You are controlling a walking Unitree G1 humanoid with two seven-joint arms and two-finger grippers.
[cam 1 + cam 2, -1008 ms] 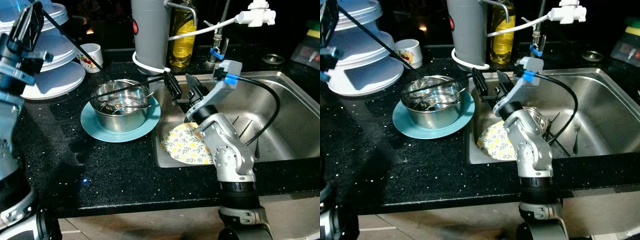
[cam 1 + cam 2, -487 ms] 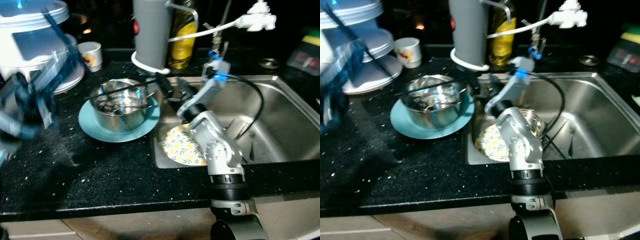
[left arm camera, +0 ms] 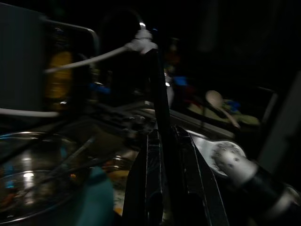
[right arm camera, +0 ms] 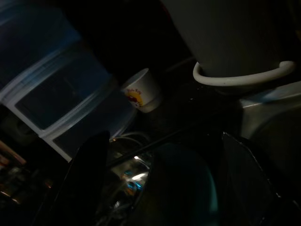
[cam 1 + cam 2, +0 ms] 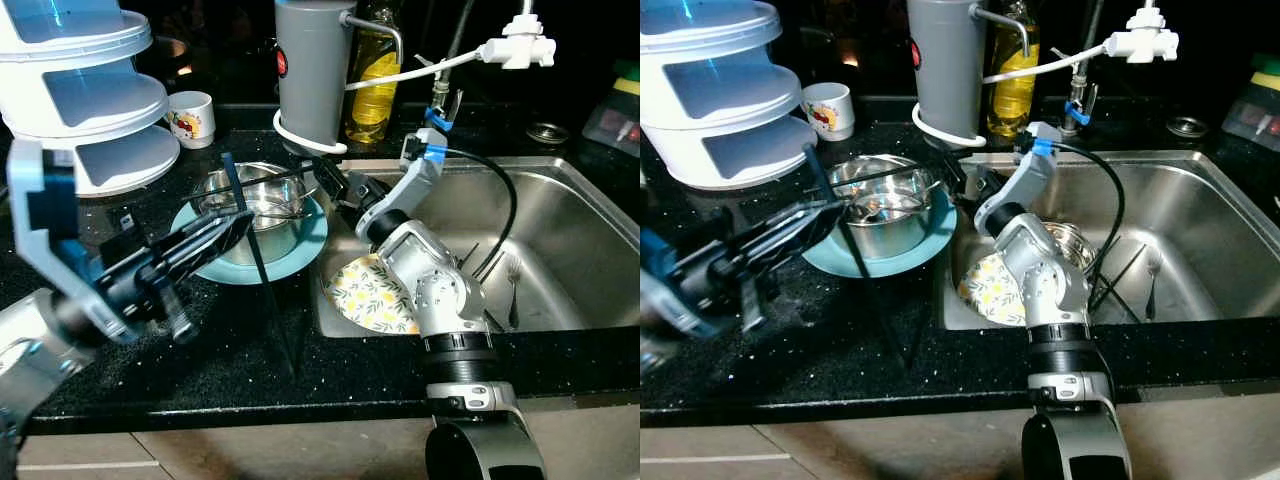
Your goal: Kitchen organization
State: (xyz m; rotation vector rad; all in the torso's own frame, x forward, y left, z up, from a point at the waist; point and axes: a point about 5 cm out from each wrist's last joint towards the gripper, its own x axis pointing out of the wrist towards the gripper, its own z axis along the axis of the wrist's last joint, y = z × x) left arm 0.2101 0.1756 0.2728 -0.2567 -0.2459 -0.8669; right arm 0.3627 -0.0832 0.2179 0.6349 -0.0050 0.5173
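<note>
A steel bowl (image 5: pixel 258 205) sat on a teal plate (image 5: pixel 305 235) on the black speckled counter (image 5: pixel 200 350), just beside the sink (image 5: pixel 560 200), with thin dark sticks (image 5: pixel 262 183) lying across its rim. The right gripper (image 5: pixel 338 185) reached from the sink side to the bowl's near rim, its fingers (image 4: pixel 87 174) spread apart with nothing between them, the bowl and plate just ahead. The left gripper (image 5: pixel 215 232) hovered over the plate's other side, fingers closed on a dark stick (image 5: pixel 258 270) that stood upright and crossed in front of the bowl. Below the right arm a floral plate (image 5: pixel 372 295) leaned in the sink, with a fork (image 5: pixel 514 290) farther along the basin. Beyond the right gripper stood a grey canister (image 5: pixel 312 70) ringed by a white hose (image 5: pixel 300 140), a yellow bottle (image 5: pixel 372 80) and the tap (image 5: pixel 510 48). Past the left gripper were a small cup (image 5: pixel 192 118) and a stack of white containers (image 5: pixel 80 90). The room behind was dark.
</note>
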